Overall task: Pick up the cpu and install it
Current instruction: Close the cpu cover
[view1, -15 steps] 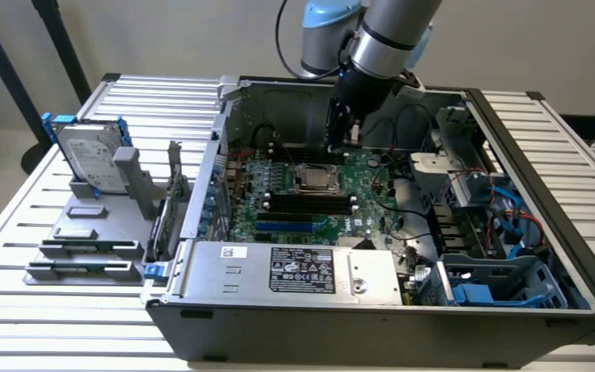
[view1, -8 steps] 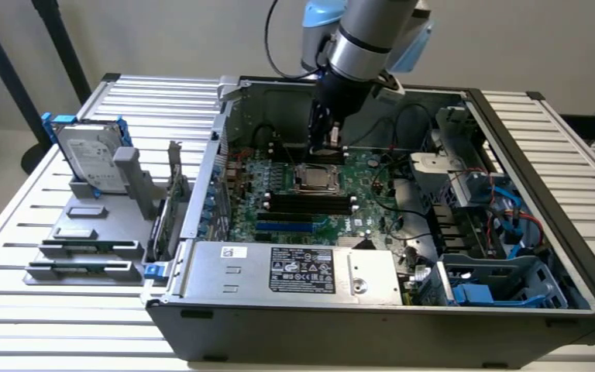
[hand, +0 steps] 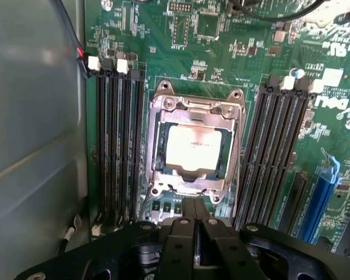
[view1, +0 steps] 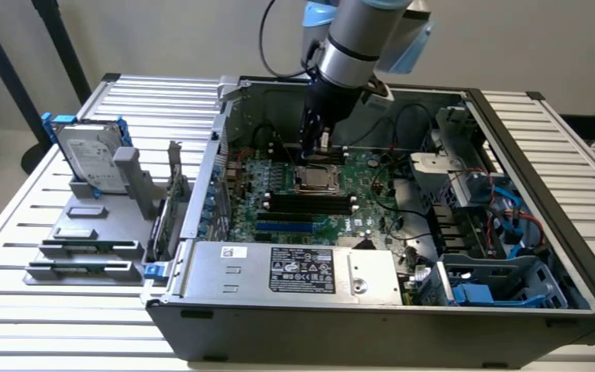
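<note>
Inspection of the open computer case (view1: 380, 329) on the slatted worktop (view1: 60, 341):

- Tool (view1: 321, 146): hangs inside the case, above the motherboard (view1: 276, 174) and just off the far side of the processor socket as the exterior view shows it. In the wrist view the tool (hand: 193, 220) has its two fingers pressed together with nothing between them. It holds nothing and touches nothing.
- The cpu (view1: 318, 180): lies flat in the socket at the middle of the board, silver top facing up. The wrist view shows the cpu (hand: 192, 149) sitting square inside the metal socket frame (hand: 163, 105), which borders it on all four sides. Whether the frame is latched down cannot be told.
- Memory slots (hand: 116, 146): black rows on both sides of the socket, running parallel to it.
- Power supply (view1: 297, 271): a grey labelled box along the case's near edge.
- Hard drive (view1: 89, 159): stands upright in a blue bracket on a grey holder, outside the case on the exterior view's left, well apart from the tool.
</note>
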Available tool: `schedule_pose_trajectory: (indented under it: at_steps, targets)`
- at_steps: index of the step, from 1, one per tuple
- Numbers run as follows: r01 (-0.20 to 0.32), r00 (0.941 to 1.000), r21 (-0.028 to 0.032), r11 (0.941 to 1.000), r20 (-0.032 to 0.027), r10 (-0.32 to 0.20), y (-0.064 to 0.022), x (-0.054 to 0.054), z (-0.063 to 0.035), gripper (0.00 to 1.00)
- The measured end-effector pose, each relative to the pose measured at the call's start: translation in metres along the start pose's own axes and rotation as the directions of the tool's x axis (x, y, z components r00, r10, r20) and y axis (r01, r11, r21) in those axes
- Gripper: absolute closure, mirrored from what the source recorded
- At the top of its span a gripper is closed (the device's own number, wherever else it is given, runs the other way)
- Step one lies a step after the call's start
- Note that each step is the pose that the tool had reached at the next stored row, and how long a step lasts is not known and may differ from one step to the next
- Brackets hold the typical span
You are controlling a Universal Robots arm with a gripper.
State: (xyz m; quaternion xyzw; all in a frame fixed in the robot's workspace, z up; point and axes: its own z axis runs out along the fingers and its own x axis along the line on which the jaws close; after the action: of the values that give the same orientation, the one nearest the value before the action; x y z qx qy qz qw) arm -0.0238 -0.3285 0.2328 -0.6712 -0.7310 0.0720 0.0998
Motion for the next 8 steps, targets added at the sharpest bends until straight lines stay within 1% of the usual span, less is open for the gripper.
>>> schedule_pose_trajectory:
  at_steps: [8]
  targets:
    - [0.000,1.0000,-0.0001,1.0000,-0.0011,0.000,0.0005,0.000,0.0136,0.89]
